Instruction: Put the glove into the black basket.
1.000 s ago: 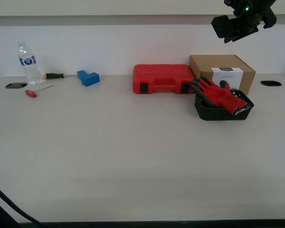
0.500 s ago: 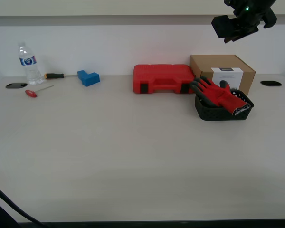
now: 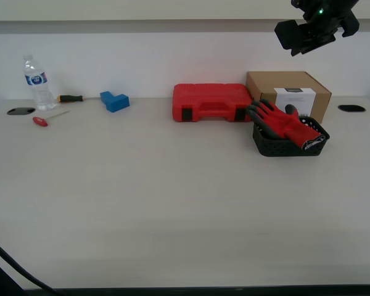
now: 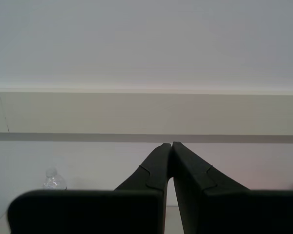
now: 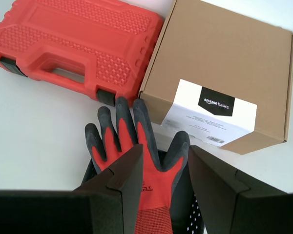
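Note:
The red glove (image 3: 287, 123) with dark grey fingers lies across the black basket (image 3: 277, 148) at the exterior view's right; its fingers stick out over the rim toward the red tool case. My first gripper (image 3: 302, 37) hangs high above them, open and empty. In the first wrist view the glove (image 5: 151, 151) and the basket (image 5: 183, 204) show between the spread jaws of my first gripper (image 5: 163, 151). My second gripper (image 4: 172, 145) is shut and empty, and faces the wall.
A brown cardboard box (image 3: 290, 92) stands right behind the basket, and a red tool case (image 3: 211, 102) beside it. At the far left are a water bottle (image 3: 36, 83), a blue block (image 3: 115, 100) and two screwdrivers (image 3: 69, 98).

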`<state>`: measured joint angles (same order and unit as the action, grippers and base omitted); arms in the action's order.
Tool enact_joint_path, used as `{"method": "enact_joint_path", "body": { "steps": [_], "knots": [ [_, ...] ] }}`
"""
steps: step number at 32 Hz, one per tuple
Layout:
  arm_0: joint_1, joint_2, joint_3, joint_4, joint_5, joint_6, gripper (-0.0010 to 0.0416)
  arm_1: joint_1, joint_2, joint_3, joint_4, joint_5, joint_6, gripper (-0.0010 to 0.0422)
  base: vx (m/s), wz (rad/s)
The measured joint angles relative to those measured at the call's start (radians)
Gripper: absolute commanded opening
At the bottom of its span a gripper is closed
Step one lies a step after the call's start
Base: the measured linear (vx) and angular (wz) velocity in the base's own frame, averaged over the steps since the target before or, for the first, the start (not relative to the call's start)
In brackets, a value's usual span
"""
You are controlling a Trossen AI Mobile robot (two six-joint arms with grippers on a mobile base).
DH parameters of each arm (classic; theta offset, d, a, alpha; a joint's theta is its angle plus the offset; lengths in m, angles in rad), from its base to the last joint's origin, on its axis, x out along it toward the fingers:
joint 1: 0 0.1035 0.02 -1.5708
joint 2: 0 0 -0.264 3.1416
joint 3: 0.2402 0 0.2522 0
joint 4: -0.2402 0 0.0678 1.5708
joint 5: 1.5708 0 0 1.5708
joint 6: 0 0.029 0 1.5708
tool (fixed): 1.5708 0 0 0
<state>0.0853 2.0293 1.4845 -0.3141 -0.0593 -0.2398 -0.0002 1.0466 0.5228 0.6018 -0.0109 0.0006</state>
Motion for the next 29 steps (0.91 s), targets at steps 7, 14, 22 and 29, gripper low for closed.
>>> {"method": "enact_joint_path", "body": {
  "steps": [7,14,22,29],
  "knots": [
    [0.001,0.0,0.0,0.0,0.0,0.0,0.0126,0.0,0.0,0.0,0.0,0.0,0.0,0.0,0.0,0.0],
    [0.0,0.0,0.0,0.0,0.0,0.0,0.0126,0.0,0.0,0.0,0.0,0.0,0.0,0.0,0.0,0.0],
    [0.0,0.0,0.0,0.0,0.0,0.0,0.0126,0.0,0.0,0.0,0.0,0.0,0.0,0.0,0.0,0.0],
    [0.0,0.0,0.0,0.0,0.0,0.0,0.0127,0.0,0.0,0.0,0.0,0.0,0.0,0.0,0.0,0.0]
  ]
}}
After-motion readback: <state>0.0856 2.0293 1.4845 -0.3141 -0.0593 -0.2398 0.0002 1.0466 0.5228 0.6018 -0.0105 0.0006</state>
